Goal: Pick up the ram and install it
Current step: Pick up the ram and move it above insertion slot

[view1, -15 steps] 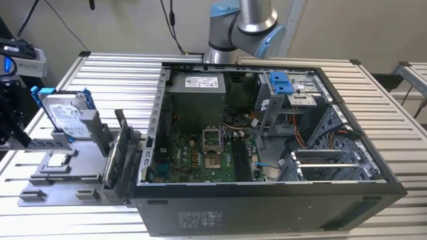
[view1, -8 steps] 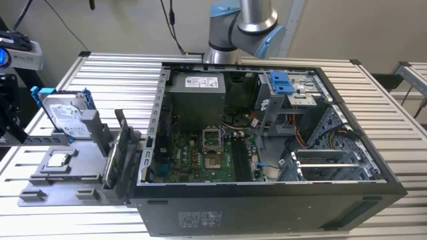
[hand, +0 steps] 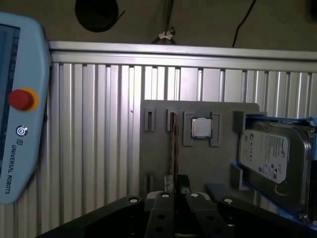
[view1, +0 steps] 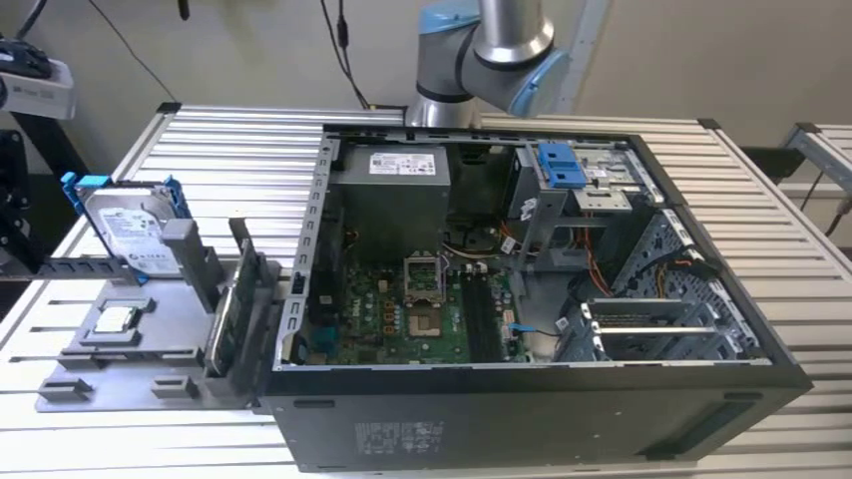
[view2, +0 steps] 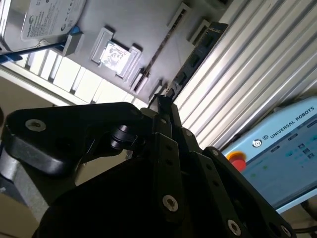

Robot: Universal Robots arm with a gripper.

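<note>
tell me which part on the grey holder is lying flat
The small square silver chip: it lies flat, while the hard drive leans upright and the circuit board stands on edge.

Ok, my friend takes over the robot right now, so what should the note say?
Gripper: hovers well above the grey tray, carrying the ram.
Ram: held between the gripper's fingers.
Done: the ram is picked up.
Left: carrying it over, then fitting it into the open computer case.
</note>
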